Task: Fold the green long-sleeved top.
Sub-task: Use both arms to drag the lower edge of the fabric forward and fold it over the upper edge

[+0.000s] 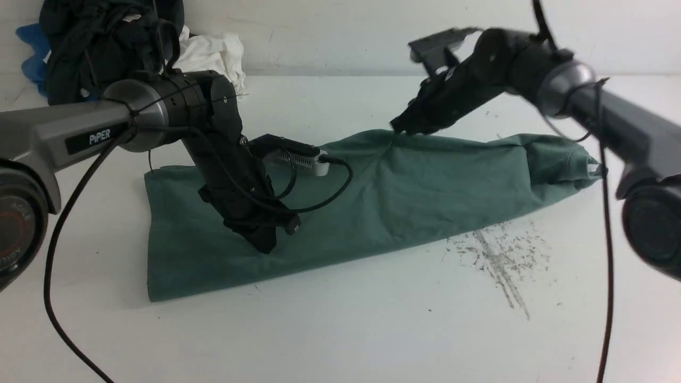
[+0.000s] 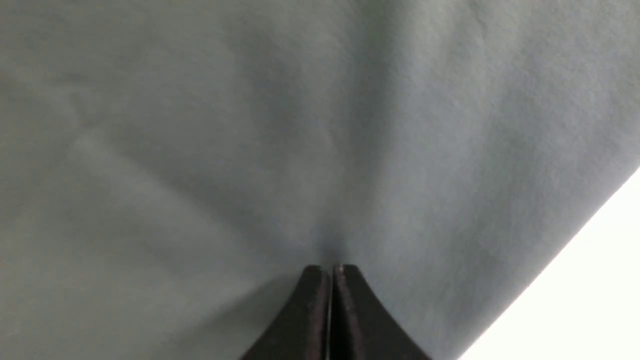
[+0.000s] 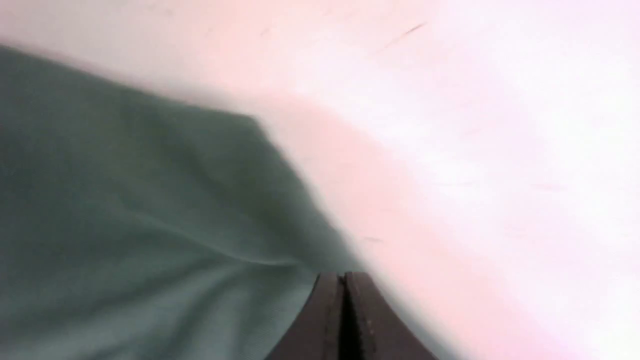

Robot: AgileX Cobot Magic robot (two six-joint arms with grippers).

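The green long-sleeved top (image 1: 425,191) lies folded into a long band across the white table (image 1: 372,330), its neck with a white label (image 1: 595,169) at the right end. My left gripper (image 1: 266,247) points down onto the band's left half. In the left wrist view its jaws are shut (image 2: 330,267) on a pinch of the green cloth (image 2: 200,150), and creases run to the tips. My right gripper (image 1: 398,127) is shut above the top's far edge, which rises to a small peak there. In the right wrist view its shut tips (image 3: 345,274) hover above the cloth near its edge (image 3: 125,200).
A heap of black clothes (image 1: 106,42), a white garment (image 1: 213,53) and a blue one (image 1: 32,53) sits at the back left against the wall. Grey scuff marks (image 1: 500,260) mark the table in front of the top's right half. Cables hang from both arms.
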